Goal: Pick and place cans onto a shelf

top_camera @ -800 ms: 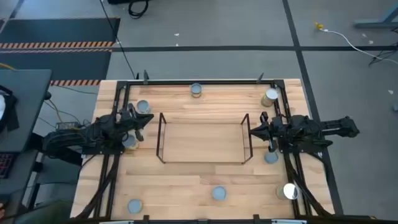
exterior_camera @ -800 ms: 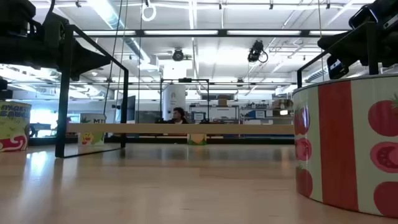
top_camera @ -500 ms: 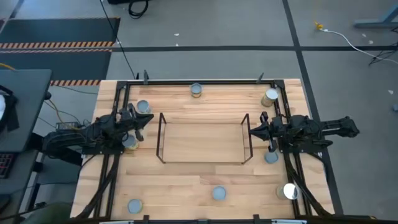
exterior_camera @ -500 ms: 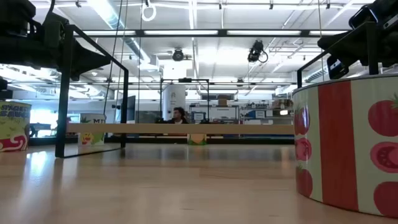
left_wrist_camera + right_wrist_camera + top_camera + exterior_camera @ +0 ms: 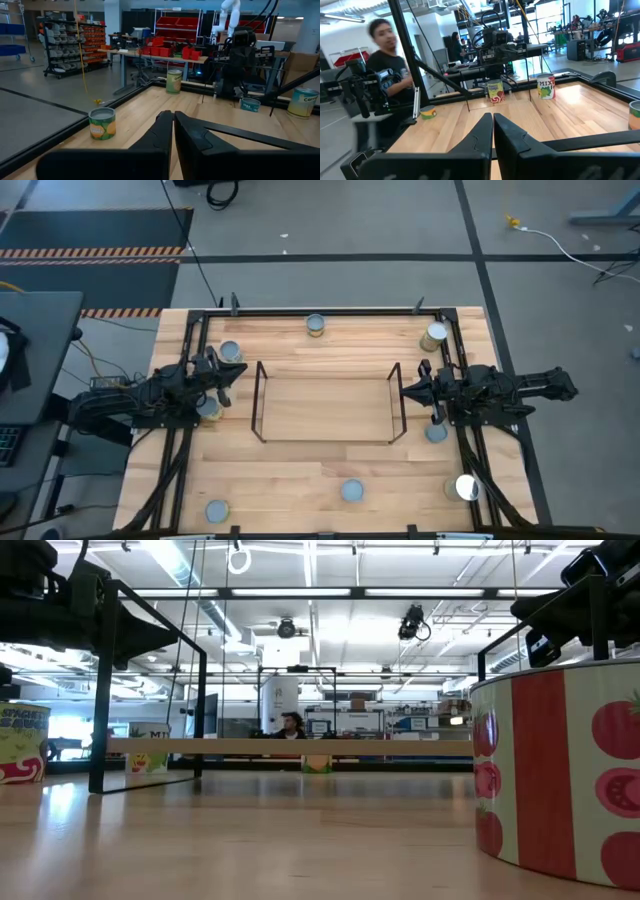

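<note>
- Here, the left end effector [image 5: 228, 373] hangs over the surface's [image 5: 320, 470] 9 o'clock side, clenched with nothing in it, fingers [image 5: 162, 131] pressed together.
- The right end effector [image 5: 412, 390] hangs at the 3 o'clock side, likewise clenched and empty.
- The shelf [image 5: 327, 402] stands between them at the centre, bare.
- Cans sit apart around it: one [image 5: 316, 325] at 12, one [image 5: 434, 336] at 1, one [image 5: 229, 352] at 10, one [image 5: 209, 410] under the left arm, one [image 5: 436, 433] just beside the right arm, and three more [image 5: 351, 491] along the 6 o'clock edge.
- A person [image 5: 387, 60] stands beyond the surface.
</note>
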### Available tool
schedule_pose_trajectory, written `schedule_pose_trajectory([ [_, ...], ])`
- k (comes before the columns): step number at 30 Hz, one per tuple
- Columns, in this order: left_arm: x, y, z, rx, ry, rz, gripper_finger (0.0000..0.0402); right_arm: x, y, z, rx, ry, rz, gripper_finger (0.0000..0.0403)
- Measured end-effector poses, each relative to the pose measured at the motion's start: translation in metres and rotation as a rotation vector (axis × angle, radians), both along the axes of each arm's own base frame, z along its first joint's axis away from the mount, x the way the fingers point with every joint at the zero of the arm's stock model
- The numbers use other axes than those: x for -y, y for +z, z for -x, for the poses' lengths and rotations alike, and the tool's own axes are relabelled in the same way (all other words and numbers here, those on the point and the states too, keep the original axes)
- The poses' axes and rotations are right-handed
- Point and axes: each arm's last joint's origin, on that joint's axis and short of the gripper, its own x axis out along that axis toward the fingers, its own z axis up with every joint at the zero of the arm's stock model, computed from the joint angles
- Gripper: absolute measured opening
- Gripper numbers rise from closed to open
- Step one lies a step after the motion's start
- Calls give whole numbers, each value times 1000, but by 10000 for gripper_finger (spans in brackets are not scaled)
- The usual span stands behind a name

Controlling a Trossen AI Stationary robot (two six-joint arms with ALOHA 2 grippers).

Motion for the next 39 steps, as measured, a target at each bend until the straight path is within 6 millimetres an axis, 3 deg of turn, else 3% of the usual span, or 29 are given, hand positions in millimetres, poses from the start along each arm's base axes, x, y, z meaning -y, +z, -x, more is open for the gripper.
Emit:
schedule_pose_trajectory([
  [30,0,0,0,5,0,3,25,0,0,0,0,0,0,23],
  [33,0,5,0,84,-8,79,25,0,0,0,1,0,0,23],
  [37,0,14,2,293,-51,332,25,0,0,0,0,0,0,23],
  [39,0,16,2,325,-52,356,25,0,0,0,1,0,0,23],
])
